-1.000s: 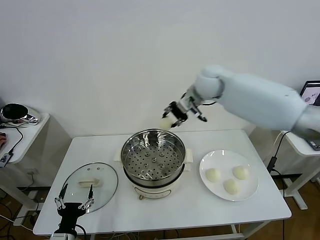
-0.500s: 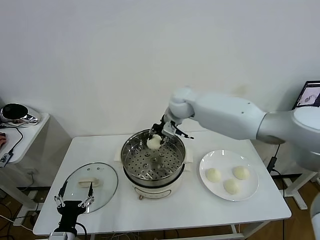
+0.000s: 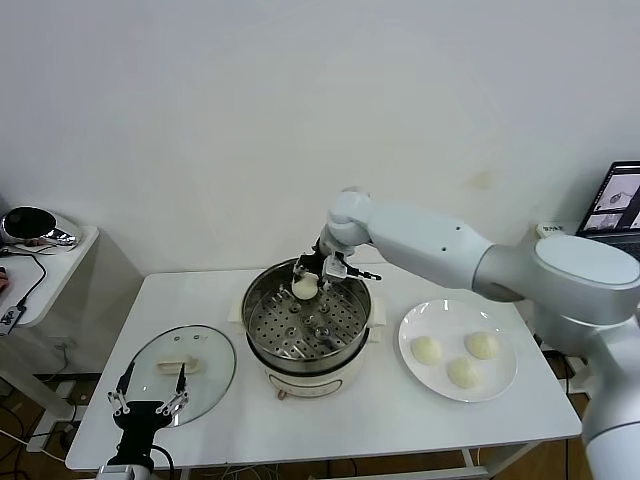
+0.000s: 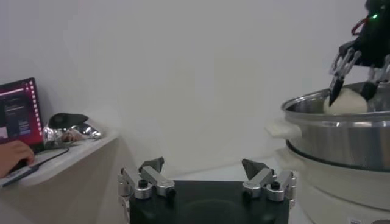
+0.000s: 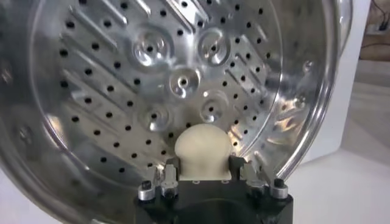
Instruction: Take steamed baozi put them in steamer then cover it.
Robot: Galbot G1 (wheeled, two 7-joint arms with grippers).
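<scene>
The first baozi sits between the right gripper's loosening fingers at the steamer's far rim, three baozi wait on the plate beside the steamer, the cover lies nearby, and the left gripper hangs spread.

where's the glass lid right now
In the head view the glass lid lies flat on the table's left side, beside the steamer, just ahead of the left gripper.
</scene>
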